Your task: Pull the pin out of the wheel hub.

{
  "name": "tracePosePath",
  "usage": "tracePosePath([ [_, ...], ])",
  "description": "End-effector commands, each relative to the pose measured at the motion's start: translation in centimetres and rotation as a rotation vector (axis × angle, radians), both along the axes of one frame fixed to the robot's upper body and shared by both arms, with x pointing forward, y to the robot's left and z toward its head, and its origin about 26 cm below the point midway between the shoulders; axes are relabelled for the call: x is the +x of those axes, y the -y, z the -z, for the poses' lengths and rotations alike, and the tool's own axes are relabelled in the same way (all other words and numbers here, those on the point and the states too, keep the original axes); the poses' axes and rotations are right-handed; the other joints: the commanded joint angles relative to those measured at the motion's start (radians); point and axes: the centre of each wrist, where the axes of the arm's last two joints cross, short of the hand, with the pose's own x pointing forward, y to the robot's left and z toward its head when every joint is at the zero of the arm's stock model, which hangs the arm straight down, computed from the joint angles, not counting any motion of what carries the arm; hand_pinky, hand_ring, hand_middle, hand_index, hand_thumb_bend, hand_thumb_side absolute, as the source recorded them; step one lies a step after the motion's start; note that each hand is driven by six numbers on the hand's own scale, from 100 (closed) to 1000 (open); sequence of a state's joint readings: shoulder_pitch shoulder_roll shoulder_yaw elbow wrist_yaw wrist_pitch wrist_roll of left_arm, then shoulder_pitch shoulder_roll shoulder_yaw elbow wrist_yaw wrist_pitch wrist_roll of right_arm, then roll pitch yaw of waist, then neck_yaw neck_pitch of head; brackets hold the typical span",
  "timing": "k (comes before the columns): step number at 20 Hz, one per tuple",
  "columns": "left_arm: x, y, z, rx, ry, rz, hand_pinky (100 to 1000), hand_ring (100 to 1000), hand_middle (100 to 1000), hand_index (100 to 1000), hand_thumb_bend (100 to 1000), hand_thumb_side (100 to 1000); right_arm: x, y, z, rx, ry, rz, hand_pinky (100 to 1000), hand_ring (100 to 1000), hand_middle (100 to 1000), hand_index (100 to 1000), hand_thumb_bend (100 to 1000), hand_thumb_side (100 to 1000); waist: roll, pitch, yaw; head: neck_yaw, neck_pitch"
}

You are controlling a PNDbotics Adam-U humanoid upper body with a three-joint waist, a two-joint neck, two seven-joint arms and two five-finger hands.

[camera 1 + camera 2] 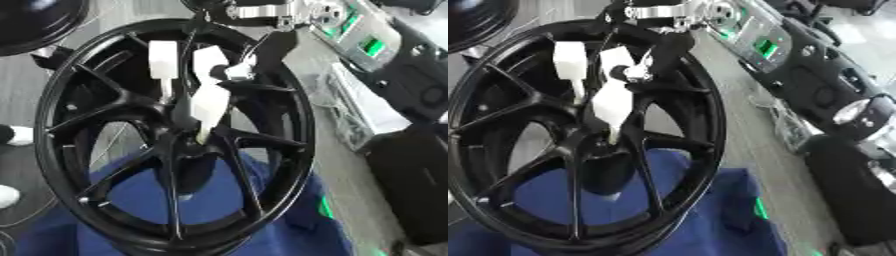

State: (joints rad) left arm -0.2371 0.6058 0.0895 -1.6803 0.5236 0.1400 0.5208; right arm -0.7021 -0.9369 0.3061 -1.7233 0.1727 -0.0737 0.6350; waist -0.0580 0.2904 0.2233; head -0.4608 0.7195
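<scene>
A black multi-spoke wheel (289,125) lies tilted on a blue cloth (297,230), and it fills most of both views. My right hand (210,95) reaches in from the top right on a silver wrist. Its fingers are black, and white block-headed pins stand at the hub (179,145) at the wheel's middle. A pale, thin pin (203,134) shows below the front white block just above the hub, and the hand is open. The fingers do not hide the pin's lower end. My left hand shows in neither view.
A second black wheel (35,22) lies at the top left. My right arm with green lights (367,47) runs along the top right. A black casing (411,190) stands at the right. White objects (13,135) sit at the left edge.
</scene>
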Motion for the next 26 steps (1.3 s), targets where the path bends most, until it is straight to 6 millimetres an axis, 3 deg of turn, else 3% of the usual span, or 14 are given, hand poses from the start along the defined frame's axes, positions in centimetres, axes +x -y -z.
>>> tracePosePath([
  [1, -0.2, -0.5, -1.0, 0.018, 0.026, -0.016, 468, 696, 639, 676, 100, 774, 0.0, 0.5, -0.6, -0.027, 0.017, 0.014, 1000, 918, 893, 940, 254, 493, 0.004, -0.010, 0.003, -0.004, -0.005],
  [12, -0.3, -0.5, -0.8, 0.013, 0.027, -0.022, 469, 696, 639, 676, 100, 777, 0.3, 0.9, -0.1, -0.053, -0.004, 0.016, 1000, 915, 887, 936, 258, 488, 0.003, 0.002, 0.011, -0.006, -0.008],
  [26, -0.3, -0.4, -0.6, 0.014, 0.012, -0.013, 471, 697, 639, 675, 100, 779, 0.7, 1.5, 0.1, -0.036, 0.001, 0.058, 1000, 896, 866, 931, 196, 458, 0.000, 0.014, 0.021, -0.026, -0.021],
])
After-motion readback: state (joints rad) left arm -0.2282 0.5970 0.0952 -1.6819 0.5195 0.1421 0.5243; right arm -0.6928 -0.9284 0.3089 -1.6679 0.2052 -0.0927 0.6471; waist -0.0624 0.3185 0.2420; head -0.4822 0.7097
